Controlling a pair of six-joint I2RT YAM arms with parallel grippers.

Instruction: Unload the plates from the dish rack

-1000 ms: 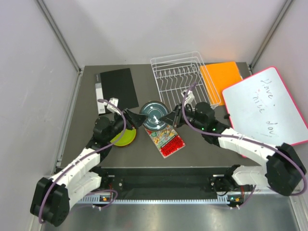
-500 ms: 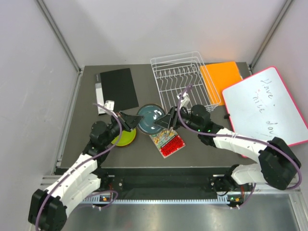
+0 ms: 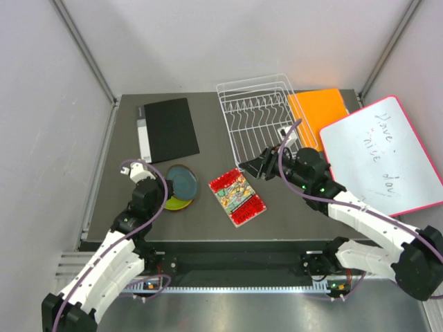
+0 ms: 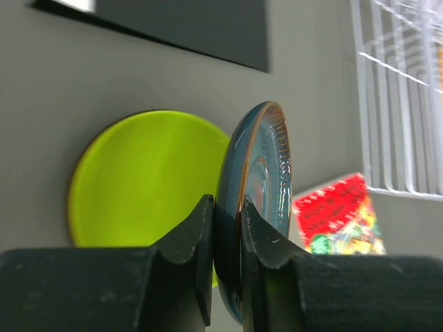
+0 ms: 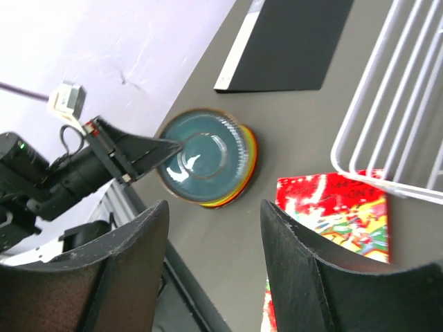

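Observation:
My left gripper is shut on the near rim of the dark teal plate. It holds the plate tilted just above the lime green plate. In the right wrist view, orange and red rims show under the teal plate's edge. My right gripper hangs open and empty at the front left corner of the white dish rack. The rack's tines stand bare.
A red patterned packet lies flat between the grippers. A black notebook sits at the back left. An orange board and a pink-edged whiteboard lie right of the rack.
The teal plate passed from my right gripper to my left. The left shut on it and carried it left over the lime plate. The right opened and drew back toward the rack.

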